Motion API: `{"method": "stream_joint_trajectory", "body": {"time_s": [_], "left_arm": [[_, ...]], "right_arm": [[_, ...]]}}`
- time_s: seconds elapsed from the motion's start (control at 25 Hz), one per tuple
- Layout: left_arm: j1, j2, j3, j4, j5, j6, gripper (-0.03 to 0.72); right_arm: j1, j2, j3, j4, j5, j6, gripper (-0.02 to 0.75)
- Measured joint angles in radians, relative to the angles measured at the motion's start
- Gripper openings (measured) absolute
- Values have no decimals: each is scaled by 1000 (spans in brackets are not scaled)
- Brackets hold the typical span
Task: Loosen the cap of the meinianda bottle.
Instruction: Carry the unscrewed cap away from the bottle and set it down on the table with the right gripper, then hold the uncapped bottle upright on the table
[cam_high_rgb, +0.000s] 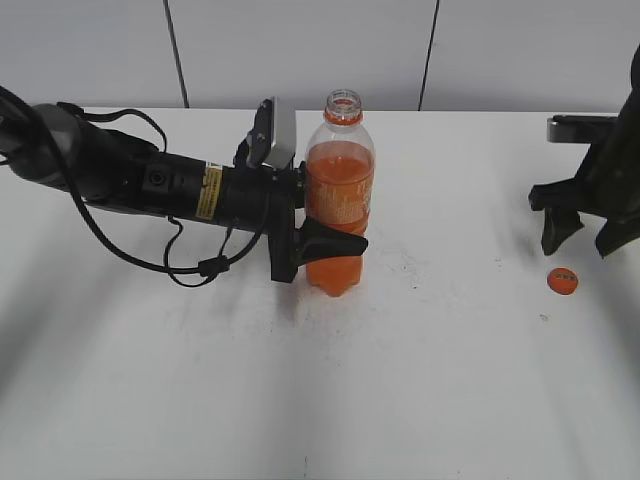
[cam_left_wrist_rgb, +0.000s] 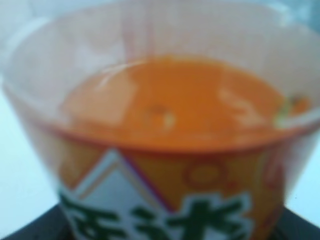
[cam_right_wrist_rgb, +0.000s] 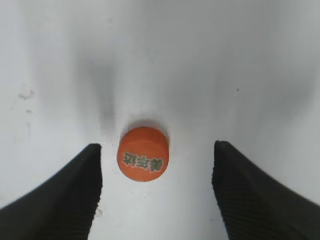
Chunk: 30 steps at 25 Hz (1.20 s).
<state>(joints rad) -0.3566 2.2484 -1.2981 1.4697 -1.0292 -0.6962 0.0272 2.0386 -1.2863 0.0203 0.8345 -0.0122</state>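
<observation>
Left gripper (cam_high_rgb: 335, 243) clamped on meinianda bottle (cam_high_rgb: 339, 200), upright on white table (cam_high_rgb: 400, 400), neck open. Cap (cam_right_wrist_rgb: 143, 154) lies on table (lettering up), between spread fingers of right gripper (cam_right_wrist_rgb: 157, 187).

Meinianda bottle (cam_high_rgb: 339, 195) upright mid-table (cam_high_rgb: 400, 380), left gripper (cam_high_rgb: 325, 235) around it; cap (cam_high_rgb: 563, 281) far right on table, below right gripper (cam_high_rgb: 585, 232)
</observation>
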Motion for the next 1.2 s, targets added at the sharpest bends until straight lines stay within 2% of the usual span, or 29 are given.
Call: {"method": "stream_joint_trajectory", "body": {"time_s": [0.28,0.56,0.84,1.2], "left_arm": [[0,0,0,8,-12,1,420],[0,2,0,-3,-22,0,420],[0,-1,0,-105,-91,-1,504],[0,-1,0,-117,-85,-42,557]], "right_arm": [[0,-23,-127,0,30,2,522],[0,-24,-182,2,63,2,522],[0,-24,-246,2,100,2,501],[0,-37,-258,2,113,3,493]]}}
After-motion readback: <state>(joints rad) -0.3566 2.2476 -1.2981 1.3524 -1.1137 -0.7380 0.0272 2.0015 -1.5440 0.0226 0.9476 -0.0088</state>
